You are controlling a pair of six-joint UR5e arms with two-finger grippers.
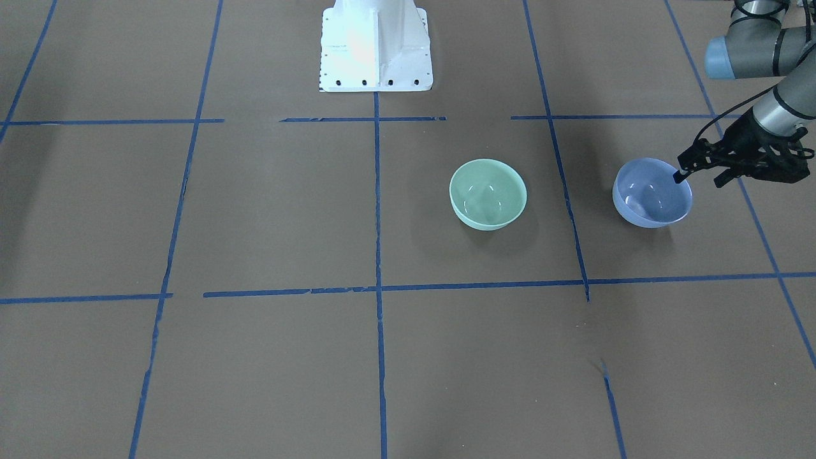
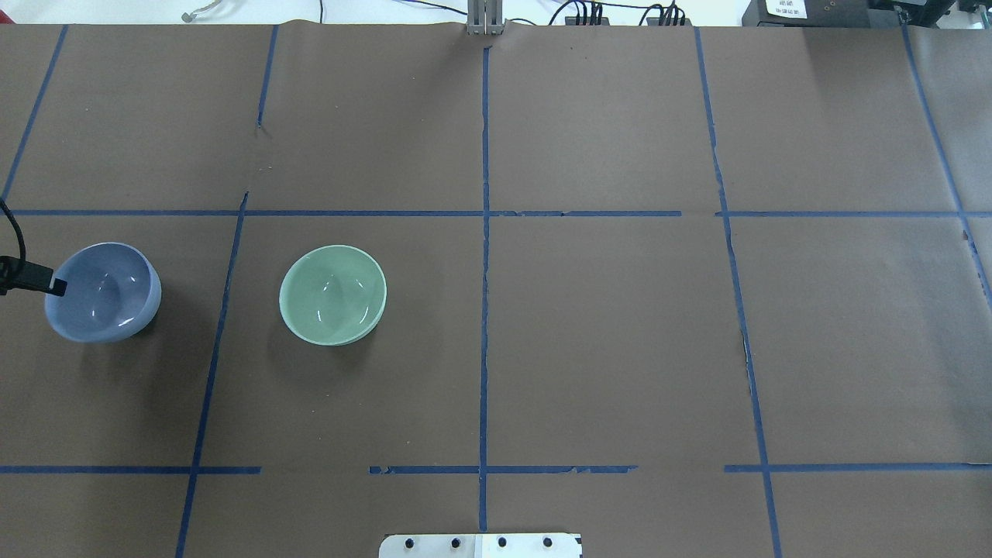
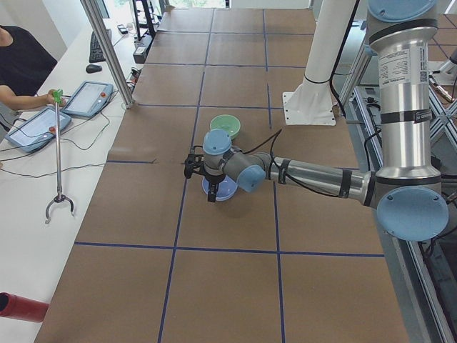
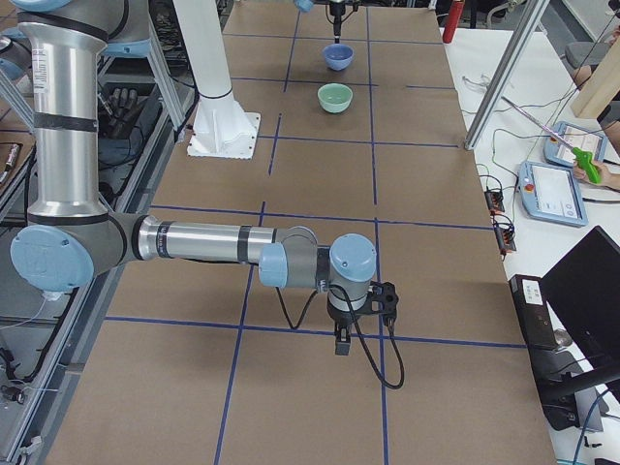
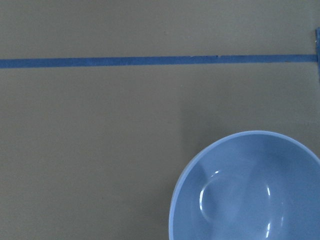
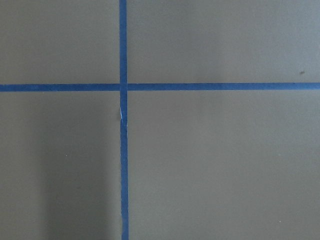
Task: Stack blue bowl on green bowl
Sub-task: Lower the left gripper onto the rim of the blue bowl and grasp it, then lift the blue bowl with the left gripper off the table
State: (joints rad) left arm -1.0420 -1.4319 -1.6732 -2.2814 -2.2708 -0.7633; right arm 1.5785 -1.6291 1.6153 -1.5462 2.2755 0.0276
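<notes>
Blue bowl (image 1: 652,193) position, front-facing view: it sits upright on the brown table (image 1: 287,210). The green bowl (image 1: 488,194) also sits upright, apart from it, and a blue tape line (image 1: 564,191) runs between the two. Locate the left gripper (image 1: 700,180) at the blue bowl's rim, on the side away from the green bowl. Its jaws stand apart: one finger reaches over the rim's inner edge and the other hangs outside the wall. You cannot tell whether either finger touches the bowl.

Overhead view: the blue bowl (image 2: 103,292) is near the left edge and the green bowl (image 2: 332,294) is one grid square over. Only one dark finger (image 2: 45,282) of the left gripper shows, at the blue bowl's outer rim.

Exterior left view: the near arm reaches low across the table to the blue bowl (image 3: 221,190). The green bowl (image 3: 225,126) lies beyond it.

Exterior right view: both bowls sit at the far end. The right gripper (image 4: 358,329) hangs above a tape line, well apart from them. Its jaws stand wide open.

Left wrist view: the blue bowl (image 5: 250,190) fills the lower right corner, interior empty.

Right wrist view: you see only table and crossing tape.
</notes>
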